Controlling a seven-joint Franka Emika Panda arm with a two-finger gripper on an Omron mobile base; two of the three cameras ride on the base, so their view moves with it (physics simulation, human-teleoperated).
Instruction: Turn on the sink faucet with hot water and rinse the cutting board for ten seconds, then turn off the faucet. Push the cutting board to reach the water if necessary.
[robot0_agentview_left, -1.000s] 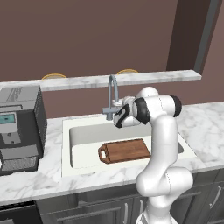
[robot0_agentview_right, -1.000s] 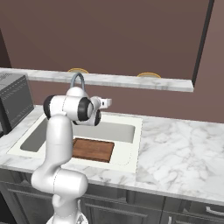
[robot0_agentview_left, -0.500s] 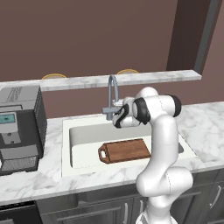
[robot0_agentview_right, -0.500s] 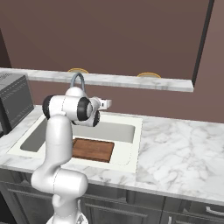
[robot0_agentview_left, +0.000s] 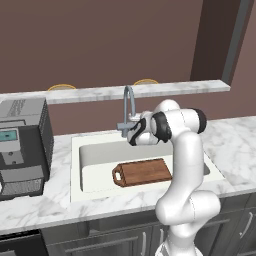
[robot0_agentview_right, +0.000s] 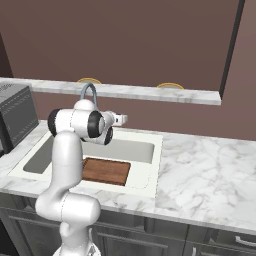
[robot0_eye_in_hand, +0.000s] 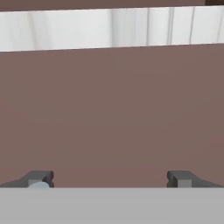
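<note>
The gripper (robot0_eye_in_hand: 109, 178) is spread wide with nothing between its fingers, held level above the sink's (robot0_agentview_left: 77, 150) back edge beside the faucet's (robot0_agentview_left: 128, 107) base post and facing the brown back wall (robot0_eye_in_hand: 113, 109). The board (robot0_agentview_left: 144, 172) lies flat on the basin floor below, handle end to the left.

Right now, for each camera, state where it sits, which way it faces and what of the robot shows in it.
Left base view: behind the arm's left, looking forward and down at the sink, the cutting board and the sink faucet; the arm rises at lower right, the gripper by the faucet's base.
Right base view: behind the arm's right, over the same sink and board; the arm rises at lower left.
Hand view: on the hand, facing the brown back wall and marble ledge; its fingertips stand wide apart.
</note>
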